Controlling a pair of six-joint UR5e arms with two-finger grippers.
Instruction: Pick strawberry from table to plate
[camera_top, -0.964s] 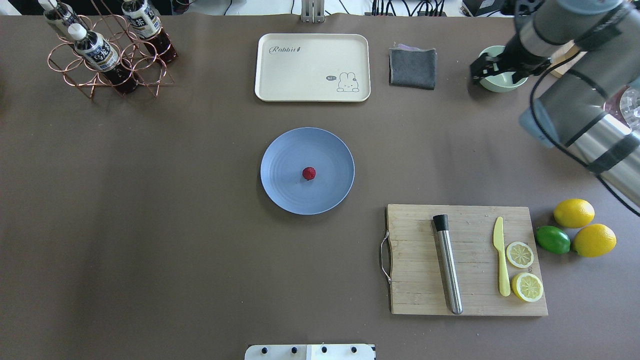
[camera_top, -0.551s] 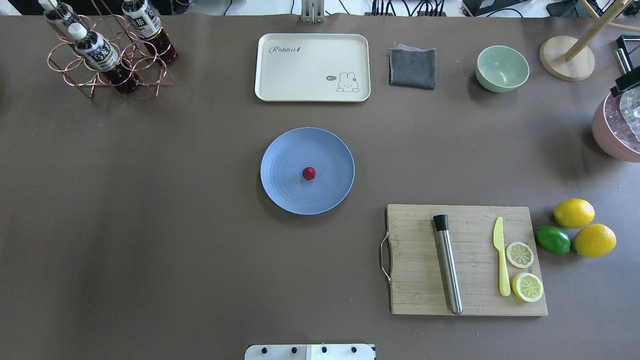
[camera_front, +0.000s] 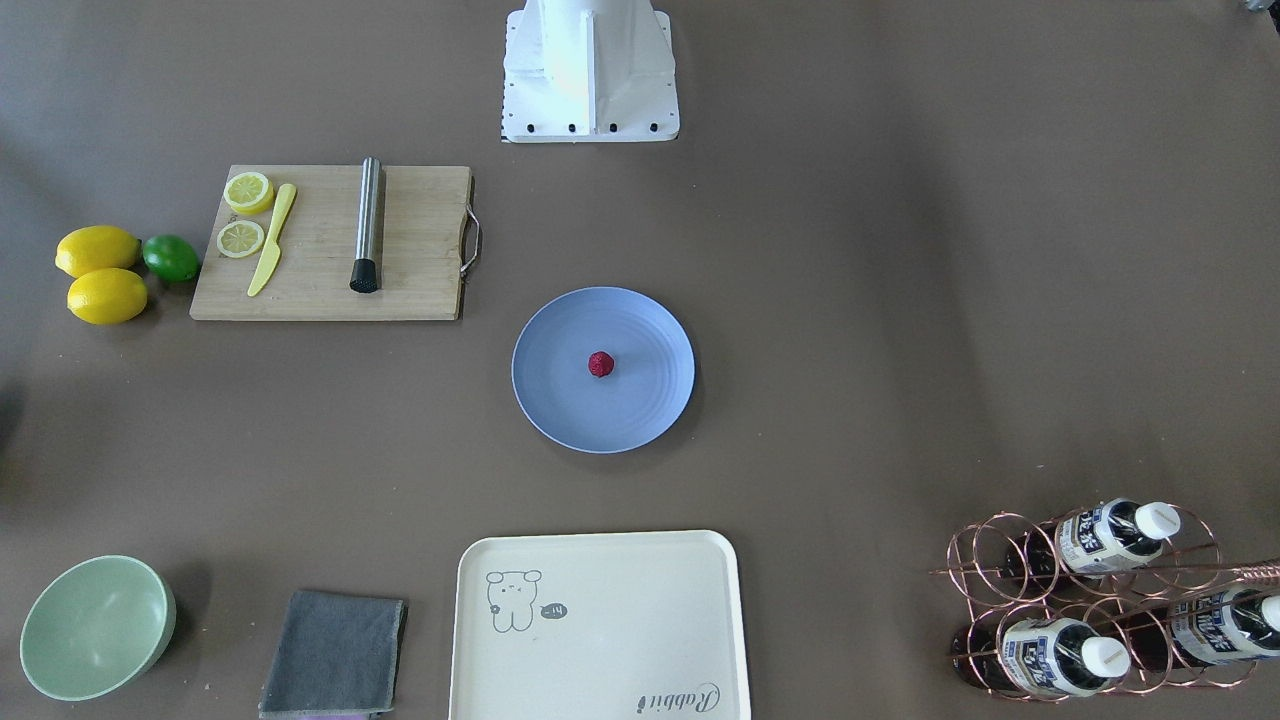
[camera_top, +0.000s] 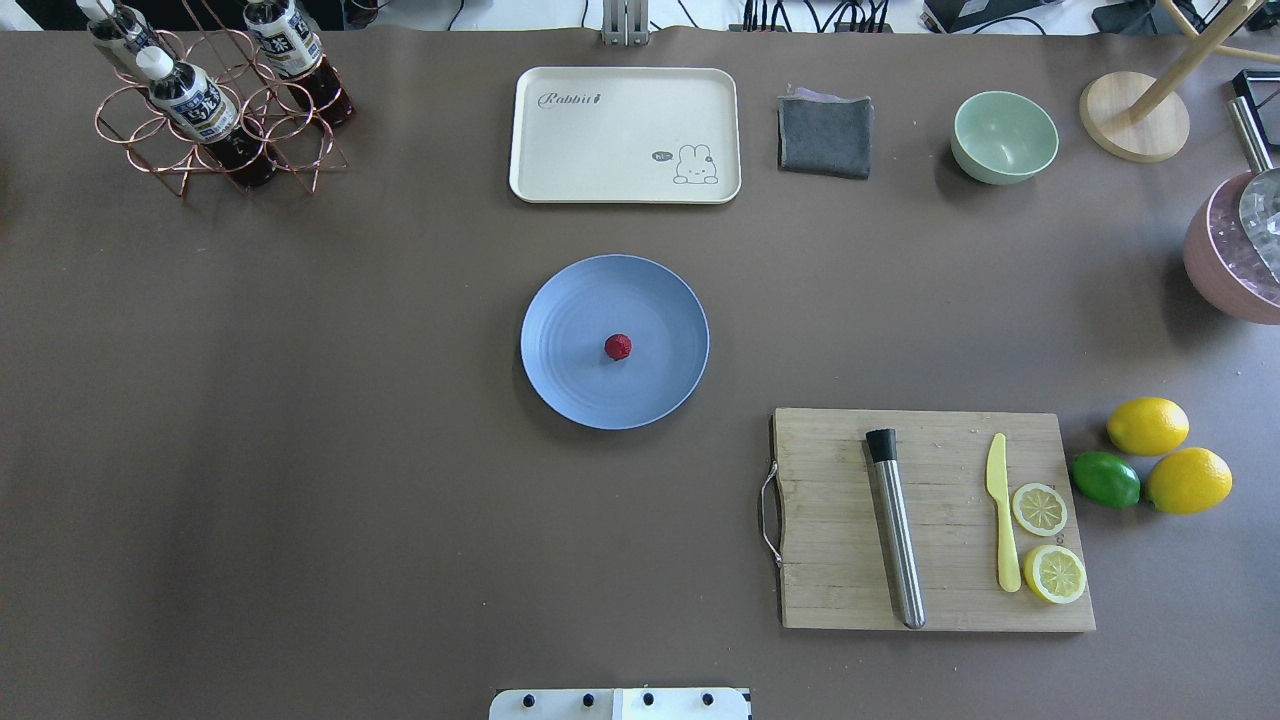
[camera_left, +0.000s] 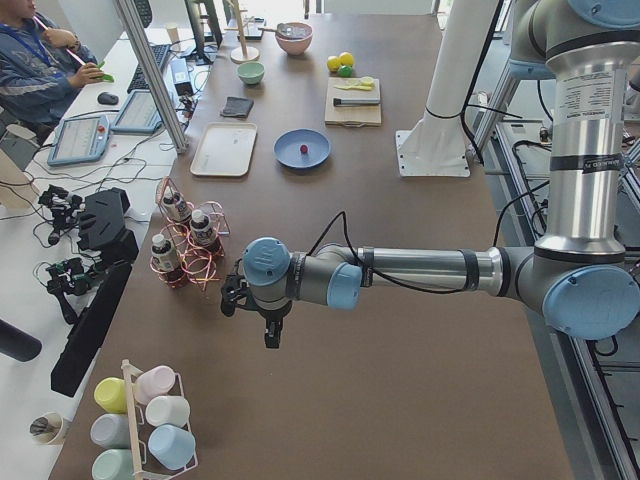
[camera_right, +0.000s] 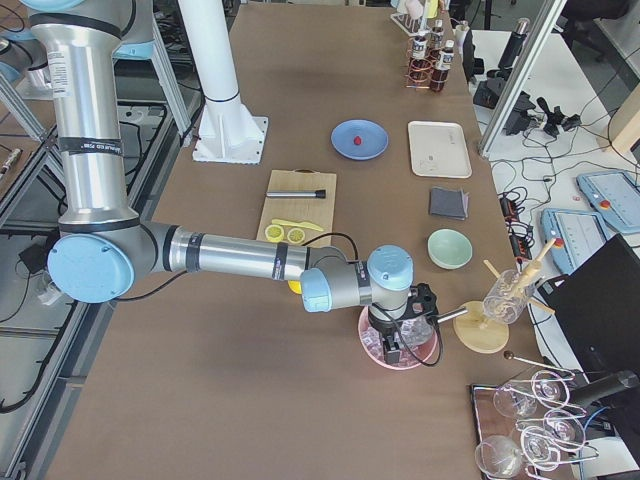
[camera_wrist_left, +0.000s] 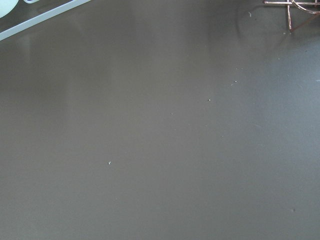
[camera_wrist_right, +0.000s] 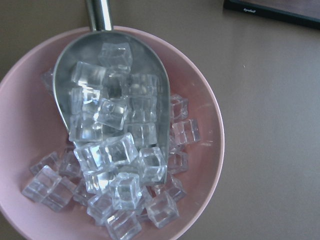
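Note:
The dark-red strawberry (camera_top: 618, 347) (camera_front: 600, 364) lies near the middle of the round blue plate (camera_top: 570, 385) (camera_front: 560, 412) at the centre of the brown table (camera_top: 300, 450). No gripper shows in the overhead or front views. In the exterior left view my left gripper (camera_left: 236, 298) hangs over bare table near the bottle rack, far from the plate. In the exterior right view my right gripper (camera_right: 393, 343) hovers over a pink bowl of ice cubes (camera_wrist_right: 200, 115). I cannot tell whether either gripper is open or shut.
A wooden cutting board (camera_top: 830, 540) with a steel muddler, a yellow knife and lemon slices lies right of the plate, with two lemons (camera_top: 1148, 426) and a lime beside it. At the far edge stand a cream tray (camera_top: 625, 135), grey cloth, green bowl (camera_top: 1004, 137) and copper bottle rack (camera_top: 215, 110).
The right arm, over the green bowl a second ago, has swung out of the overhead view to the right. Strawberry and plate have not moved.

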